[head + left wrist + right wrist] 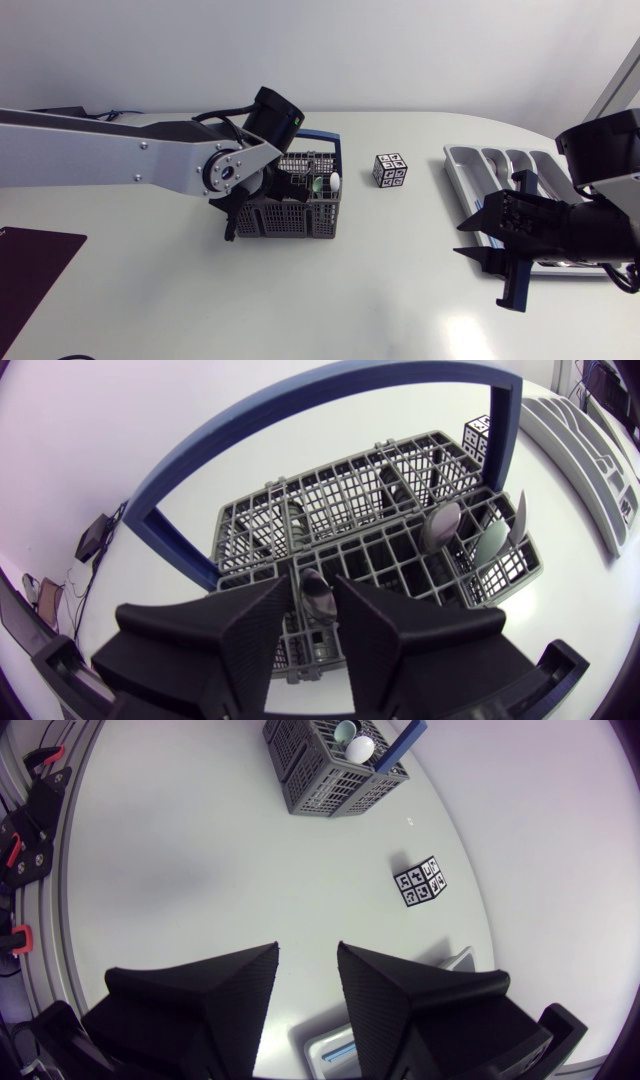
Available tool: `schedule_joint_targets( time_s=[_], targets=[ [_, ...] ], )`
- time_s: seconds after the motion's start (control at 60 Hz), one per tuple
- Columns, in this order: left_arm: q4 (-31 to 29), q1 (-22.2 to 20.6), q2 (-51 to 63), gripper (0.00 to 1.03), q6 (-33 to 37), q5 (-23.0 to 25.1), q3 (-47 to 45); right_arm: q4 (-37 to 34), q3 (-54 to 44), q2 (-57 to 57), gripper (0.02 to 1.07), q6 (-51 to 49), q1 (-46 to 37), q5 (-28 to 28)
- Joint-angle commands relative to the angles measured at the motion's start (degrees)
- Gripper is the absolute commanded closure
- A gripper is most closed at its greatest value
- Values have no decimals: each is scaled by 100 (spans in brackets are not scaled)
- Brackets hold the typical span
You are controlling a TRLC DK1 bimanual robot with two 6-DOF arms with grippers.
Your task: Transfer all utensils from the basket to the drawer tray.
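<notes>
Left gripper (305,630) tips down into the basket (250,525), fingers apart, a utensil (318,590) between them; right gripper (308,982) hovers open at the tray (470,160) edge.

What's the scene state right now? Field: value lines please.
basket: on the table, under the left arm
utensils: several upright in the basket's end compartments
left tool: open, over the basket; one utensil between its fingers, contact unclear
right tool: open, empty, above the table by the tray
drawer tray: some utensils seen; partly hidden by right arm
marker cube: between basket and tray
</notes>
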Motion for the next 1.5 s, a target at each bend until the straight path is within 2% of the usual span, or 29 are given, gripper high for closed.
schedule_joint_targets(
  time_s=[0.0, 0.283, 0.383, 0.6, 0.817, 0.933, 1.017, 1.333, 1.483],
  targets=[
    [39, 16, 17, 80, -124, -101, 4, 37, -196, -43, 60, 131, 77, 78],
    [100, 25, -44, 81, -115, -110, -111, 98, -328, -139, 60, 167, 173, 130],
    [109, 16, -132, 86, -115, -110, -172, 107, -345, -166, 60, 175, 200, 157],
    [127, -81, -246, 86, -80, -207, -313, 134, -398, -210, 60, 184, 226, 209],
    [663, -291, -440, 88, 377, -593, -682, 134, -486, -298, 59, 184, 253, 218],
    [1155, -397, -545, 88, 834, -725, -928, 134, -521, -359, 59, 193, 288, 262],
    [1340, -432, -615, 96, 1045, -734, -1033, 134, -547, -403, 59, 202, 323, 289],
    [1735, -423, -958, 97, 1520, -725, -1236, 134, -627, -473, 59, 193, 349, 324],
    [1656, -406, -1081, 97, 1546, -725, -1157, 134, -627, -482, 59, 193, 384, 341]
  ],
)
